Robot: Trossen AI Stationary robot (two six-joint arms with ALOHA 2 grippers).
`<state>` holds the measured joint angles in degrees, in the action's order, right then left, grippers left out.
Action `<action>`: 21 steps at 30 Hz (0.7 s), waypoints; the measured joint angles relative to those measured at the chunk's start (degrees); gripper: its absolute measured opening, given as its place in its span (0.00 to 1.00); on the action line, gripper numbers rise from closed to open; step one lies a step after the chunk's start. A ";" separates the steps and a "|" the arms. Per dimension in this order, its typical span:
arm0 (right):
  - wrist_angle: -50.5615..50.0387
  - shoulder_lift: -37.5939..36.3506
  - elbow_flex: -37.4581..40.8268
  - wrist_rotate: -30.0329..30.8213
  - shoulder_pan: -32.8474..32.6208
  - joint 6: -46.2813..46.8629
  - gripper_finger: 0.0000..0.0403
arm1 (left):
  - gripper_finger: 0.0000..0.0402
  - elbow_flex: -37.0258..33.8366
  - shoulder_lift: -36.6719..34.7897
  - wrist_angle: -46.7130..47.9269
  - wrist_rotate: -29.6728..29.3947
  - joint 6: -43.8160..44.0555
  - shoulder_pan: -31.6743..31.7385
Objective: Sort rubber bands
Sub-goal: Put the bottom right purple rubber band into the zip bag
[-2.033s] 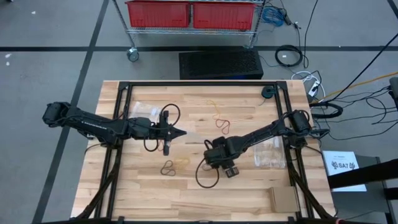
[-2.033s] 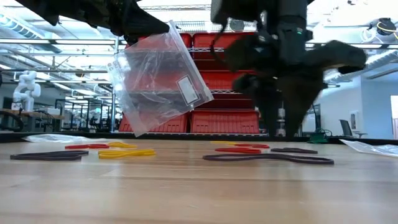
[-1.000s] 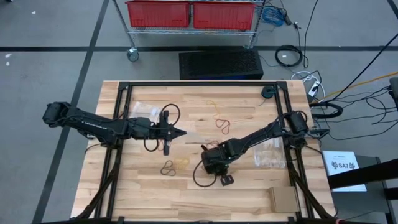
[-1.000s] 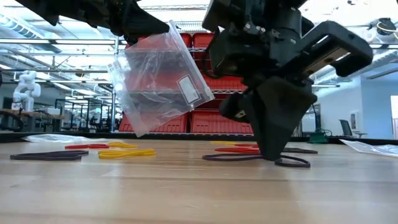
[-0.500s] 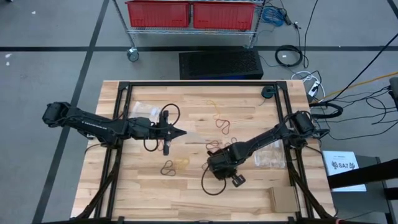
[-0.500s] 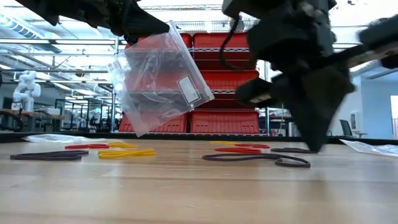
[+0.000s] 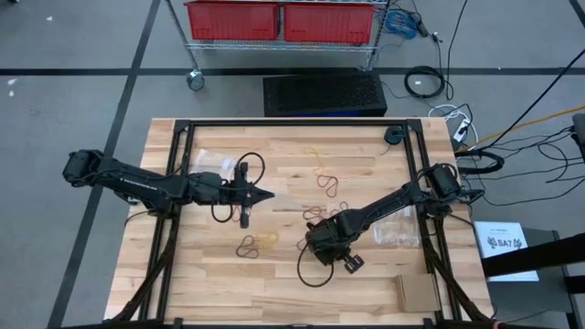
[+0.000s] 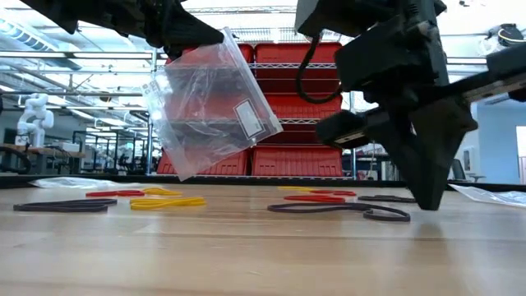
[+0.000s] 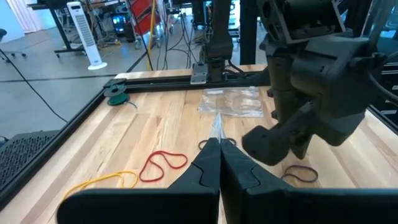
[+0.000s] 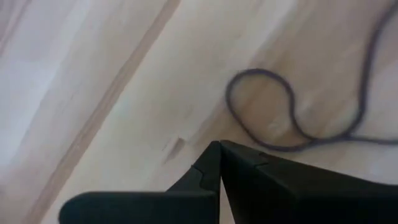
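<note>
My left gripper [image 7: 265,195] hangs over the middle of the table, shut on a clear plastic bag [image 8: 209,107]. My right gripper [image 8: 427,204] points steeply down, shut, with its tip close above the wood right of centre. Just beyond its tip lies a dark rubber band [image 10: 261,106], flat on the table and apart from the fingers; the low view shows the same dark rubber band [image 8: 345,210]. More rubber bands lie flat: a red one [image 7: 329,184], a yellow one [image 7: 315,161], and a dark and a yellow one together [image 7: 253,244]. My left gripper pinches the bag by its top edge at one corner [image 8: 215,39] between its two fingers. The fingers lie about level and point toward the table's right edge. The bag hangs tilted below them, clear of the table.
More clear bags lie flat at the far left [image 7: 207,161] and by the right rail [image 7: 398,225]. A cardboard piece [image 7: 417,292] sits near the front right. Black frame rails [image 7: 179,164] run along both sides, and a green roll [image 7: 393,135] sits at the far right.
My right gripper has gone a little toward the table's front edge, away from the dark rubber band, and has rolled about its own axis, staying shut and low. The band lies as it did. My left gripper and the bag have kept still.
</note>
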<state>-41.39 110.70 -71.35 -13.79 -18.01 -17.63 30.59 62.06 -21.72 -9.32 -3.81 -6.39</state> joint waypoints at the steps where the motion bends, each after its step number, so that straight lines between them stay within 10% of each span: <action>1: 0.79 0.19 0.00 0.04 -0.10 -0.43 0.00 | 0.00 0.00 0.00 -0.10 0.00 0.00 0.00; 21: 13.75 3.93 -1.09 -0.15 4.55 -4.42 0.00 | 0.00 0.00 0.00 -0.19 -0.02 -0.04 0.00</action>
<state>-27.64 114.62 -72.44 -13.95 -13.47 -22.05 30.59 62.06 -21.91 -9.34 -3.86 -6.39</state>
